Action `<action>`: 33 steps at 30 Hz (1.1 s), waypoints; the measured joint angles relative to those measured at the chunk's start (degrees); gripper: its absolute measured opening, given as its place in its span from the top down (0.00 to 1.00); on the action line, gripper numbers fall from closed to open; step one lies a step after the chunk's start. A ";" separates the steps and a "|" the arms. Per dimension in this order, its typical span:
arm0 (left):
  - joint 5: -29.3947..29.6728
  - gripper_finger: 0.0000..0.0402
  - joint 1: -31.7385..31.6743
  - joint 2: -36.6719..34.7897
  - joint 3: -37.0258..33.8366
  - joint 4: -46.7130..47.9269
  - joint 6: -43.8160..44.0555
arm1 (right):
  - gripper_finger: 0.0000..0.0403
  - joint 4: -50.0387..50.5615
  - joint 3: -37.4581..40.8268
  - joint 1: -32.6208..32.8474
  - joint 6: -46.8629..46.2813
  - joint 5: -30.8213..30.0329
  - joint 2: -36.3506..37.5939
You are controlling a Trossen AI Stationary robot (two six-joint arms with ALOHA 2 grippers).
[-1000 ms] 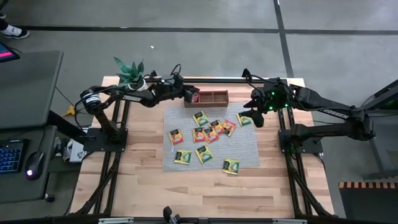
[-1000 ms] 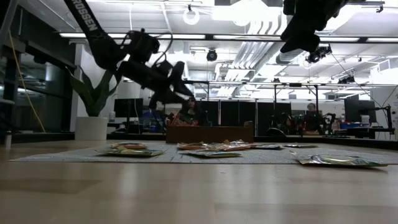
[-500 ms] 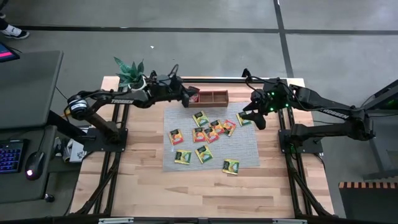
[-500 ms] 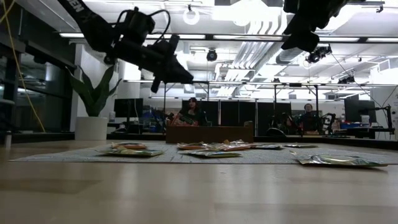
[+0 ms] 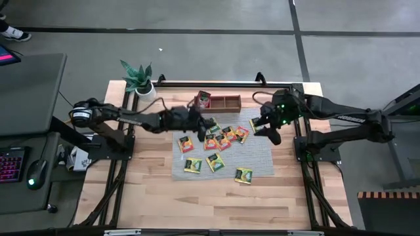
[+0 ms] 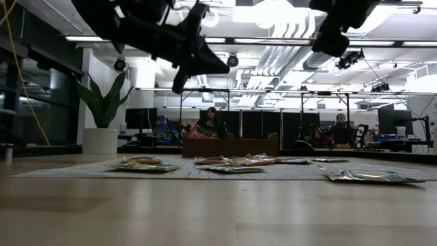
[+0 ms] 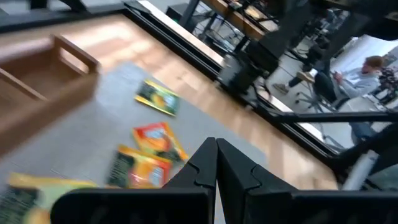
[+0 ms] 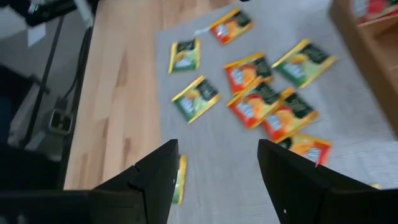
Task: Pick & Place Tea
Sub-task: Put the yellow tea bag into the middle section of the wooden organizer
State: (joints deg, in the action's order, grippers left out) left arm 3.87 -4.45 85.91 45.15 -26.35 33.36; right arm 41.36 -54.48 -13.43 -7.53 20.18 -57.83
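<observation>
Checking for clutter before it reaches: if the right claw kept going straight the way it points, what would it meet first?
Probably the grey mat. The open right claw points down at a bare patch of it, with tea bags lying just beyond. Depth is hard to judge.

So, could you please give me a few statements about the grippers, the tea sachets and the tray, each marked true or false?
1. The left gripper is shut and holds nothing. True.
2. The right gripper is shut on a sachet. False: it is open and empty, above the grey mat.
3. A red sachet lies in the left end compartment of the wooden tray. True.
4. All the tea sachets are already in the tray. False: most lie scattered on the mat.
5. The potted plant stands on the mat. False: it stands on the bare table at its far left corner.
</observation>
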 joint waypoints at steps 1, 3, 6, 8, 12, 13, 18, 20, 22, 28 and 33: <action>1.91 1.00 1.91 0.00 0.00 -0.02 1.07 | 0.46 -0.02 0.00 1.02 0.00 -0.02 -0.72; 6.33 1.00 5.75 0.00 0.00 -0.02 3.19 | 0.46 -0.02 0.00 3.04 -0.02 -0.02 -2.33; 13.91 1.00 11.86 0.00 0.00 0.02 6.22 | 0.46 -0.04 0.00 5.80 0.01 -0.02 -4.90; 19.06 1.00 15.63 0.14 0.00 0.05 8.48 | 0.46 -0.06 0.00 7.60 0.02 0.06 -6.72; 28.69 1.00 22.14 1.22 0.00 0.46 13.54 | 0.46 -0.17 0.00 11.25 0.72 0.46 -10.83; 30.70 1.00 23.46 1.51 0.00 0.42 14.86 | 0.46 -0.23 0.00 12.17 1.25 0.56 -11.96; 37.59 1.00 28.95 4.15 0.61 0.46 20.34 | 0.46 -1.19 0.00 15.96 3.43 0.19 -18.55; 38.87 1.00 30.58 5.89 2.09 0.51 21.10 | 0.46 -2.41 0.00 17.08 2.91 0.18 -21.32; 39.68 1.00 31.96 7.57 4.14 0.62 21.13 | 0.46 -4.08 0.00 18.30 1.89 0.12 -23.75; 39.77 1.00 34.58 14.10 11.58 4.93 21.43 | 0.46 -10.27 0.00 22.20 0.96 -0.17 -30.02; 40.02 1.00 36.87 17.75 17.04 9.70 22.25 | 0.46 -13.61 0.00 24.41 1.49 -3.48 -34.52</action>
State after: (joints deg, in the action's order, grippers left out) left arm 43.89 32.42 103.66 62.19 -16.65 55.61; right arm 27.75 -54.48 10.98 -6.04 16.70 -92.35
